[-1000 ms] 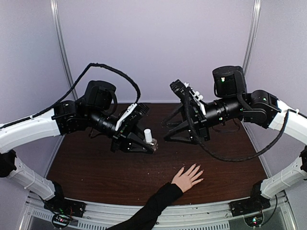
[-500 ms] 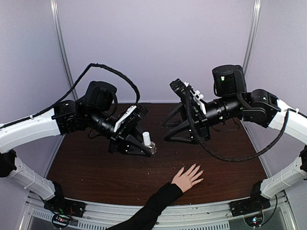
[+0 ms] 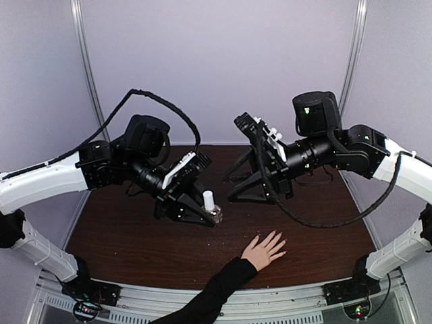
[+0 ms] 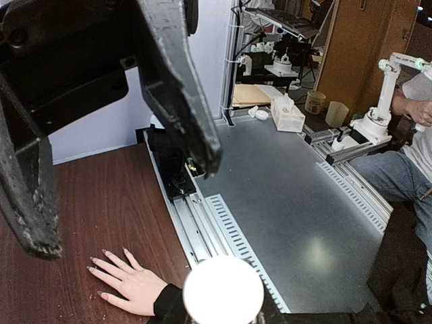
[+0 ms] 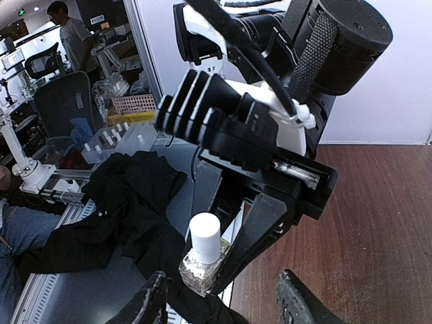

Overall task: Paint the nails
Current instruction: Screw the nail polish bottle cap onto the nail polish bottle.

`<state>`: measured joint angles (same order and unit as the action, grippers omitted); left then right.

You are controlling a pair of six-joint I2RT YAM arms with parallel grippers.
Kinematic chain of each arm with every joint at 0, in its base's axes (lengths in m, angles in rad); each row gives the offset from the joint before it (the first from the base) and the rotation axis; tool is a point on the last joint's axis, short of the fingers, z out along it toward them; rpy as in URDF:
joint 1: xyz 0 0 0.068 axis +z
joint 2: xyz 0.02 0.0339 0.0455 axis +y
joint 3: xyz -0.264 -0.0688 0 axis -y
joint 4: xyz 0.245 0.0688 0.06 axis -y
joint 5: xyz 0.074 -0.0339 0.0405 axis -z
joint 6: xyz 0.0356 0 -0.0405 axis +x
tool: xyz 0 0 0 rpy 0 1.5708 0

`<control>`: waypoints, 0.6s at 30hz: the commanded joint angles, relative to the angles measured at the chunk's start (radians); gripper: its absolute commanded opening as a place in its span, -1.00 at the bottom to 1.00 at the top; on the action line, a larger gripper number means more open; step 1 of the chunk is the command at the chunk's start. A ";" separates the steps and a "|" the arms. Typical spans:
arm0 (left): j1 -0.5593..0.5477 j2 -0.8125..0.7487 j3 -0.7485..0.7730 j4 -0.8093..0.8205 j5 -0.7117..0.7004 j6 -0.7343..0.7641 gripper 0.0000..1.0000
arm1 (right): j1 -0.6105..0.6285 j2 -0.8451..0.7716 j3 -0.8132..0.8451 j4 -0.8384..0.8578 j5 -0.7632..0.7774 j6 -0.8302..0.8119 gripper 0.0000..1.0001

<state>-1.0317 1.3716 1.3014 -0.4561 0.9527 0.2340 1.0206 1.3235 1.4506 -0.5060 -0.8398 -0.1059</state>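
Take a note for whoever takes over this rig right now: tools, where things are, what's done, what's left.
Left tool: shut on the polish bottle, white cap on.
Right tool: open, empty, facing the bottle without touching it.
Hand: flat on the table near the front edge, fingers spread; nails appear unpainted.
Done: bottle gripped.
Left: pull the cap, paint the nails.

A robotics lab: another white robot arm, office chair, metal workbench.
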 commanded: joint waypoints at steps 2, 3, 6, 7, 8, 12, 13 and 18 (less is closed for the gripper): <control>-0.009 -0.002 0.028 0.003 0.043 0.025 -1.00 | -0.002 0.010 0.036 0.019 -0.047 0.010 0.10; -0.011 -0.005 0.024 0.004 0.049 0.026 -1.00 | -0.002 0.014 0.035 0.027 -0.057 0.016 0.10; -0.018 -0.010 0.011 0.003 0.054 0.035 -1.00 | -0.001 0.027 0.045 0.031 -0.085 0.024 0.09; -0.019 -0.007 0.010 0.003 0.059 0.036 -1.00 | -0.001 0.032 0.049 0.029 -0.095 0.024 0.10; -0.020 -0.004 0.010 0.003 0.068 0.036 -1.00 | -0.001 0.038 0.055 0.028 -0.105 0.024 0.10; -0.026 -0.003 0.010 0.003 0.085 0.046 -1.00 | 0.004 0.060 0.075 0.017 -0.141 0.022 0.09; -0.026 -0.002 0.011 0.003 0.086 0.049 -1.00 | 0.005 0.064 0.077 0.018 -0.143 0.022 0.09; -0.031 0.013 0.022 0.000 0.093 0.052 -1.00 | 0.018 0.090 0.087 0.033 -0.182 0.040 0.08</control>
<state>-1.0557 1.3731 1.3014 -0.4732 1.0050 0.2638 1.0267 1.3933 1.5005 -0.4999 -0.9604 -0.0952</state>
